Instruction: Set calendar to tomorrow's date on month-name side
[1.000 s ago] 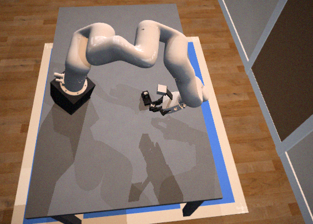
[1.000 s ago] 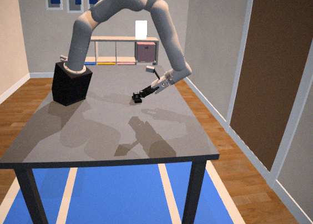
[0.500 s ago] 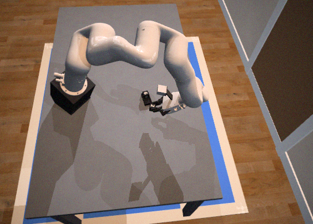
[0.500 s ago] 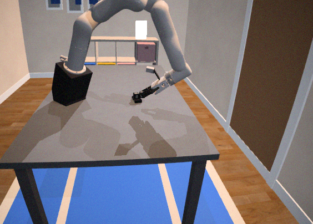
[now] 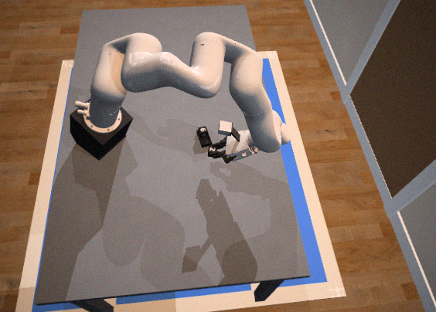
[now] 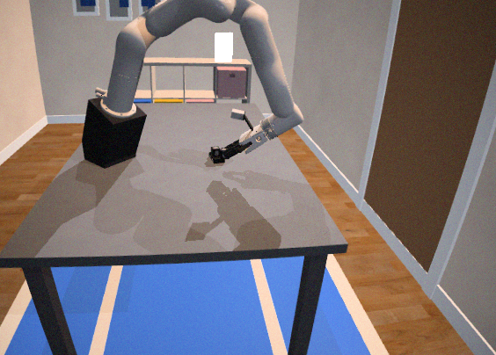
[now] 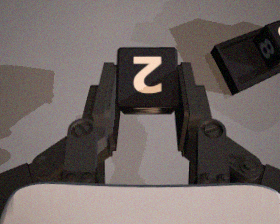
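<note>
My gripper is shut on a black cube whose face toward the wrist camera shows a white 2, seen upside down. In the top view the gripper holds this cube low over the grey table, just right of the black calendar tray. The tray still holds a second cube with a 9 or 6 showing. In the wrist view the tray lies at the upper right, tilted in the picture, apart from the held cube. In the exterior view the gripper and cube sit close to the table top.
The arm's black base stands at the table's left side. The table's right edge runs near the arm's wrist. A shelf stands against the far wall.
</note>
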Tool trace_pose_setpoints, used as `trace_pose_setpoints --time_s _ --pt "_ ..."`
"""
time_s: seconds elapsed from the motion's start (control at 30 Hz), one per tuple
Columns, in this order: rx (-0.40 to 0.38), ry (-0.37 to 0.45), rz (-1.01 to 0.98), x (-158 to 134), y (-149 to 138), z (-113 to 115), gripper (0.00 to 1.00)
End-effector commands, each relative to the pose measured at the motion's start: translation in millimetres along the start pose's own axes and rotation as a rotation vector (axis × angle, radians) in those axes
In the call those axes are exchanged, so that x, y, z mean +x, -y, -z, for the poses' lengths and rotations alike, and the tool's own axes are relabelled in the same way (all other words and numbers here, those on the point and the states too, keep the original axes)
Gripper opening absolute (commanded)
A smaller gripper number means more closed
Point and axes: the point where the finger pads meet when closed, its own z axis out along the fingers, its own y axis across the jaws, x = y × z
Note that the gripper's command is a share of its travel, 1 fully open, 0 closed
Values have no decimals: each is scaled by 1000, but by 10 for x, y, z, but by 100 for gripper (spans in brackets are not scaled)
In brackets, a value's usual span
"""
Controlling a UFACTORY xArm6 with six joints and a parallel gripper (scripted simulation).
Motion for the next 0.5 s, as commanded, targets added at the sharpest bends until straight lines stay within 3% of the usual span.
trace_pose_setpoints --time_s 0.0,0.47 --pt "0 3 0 -60 -1 -22 29" --pt "0 3 0 -234 -1 -143 29"
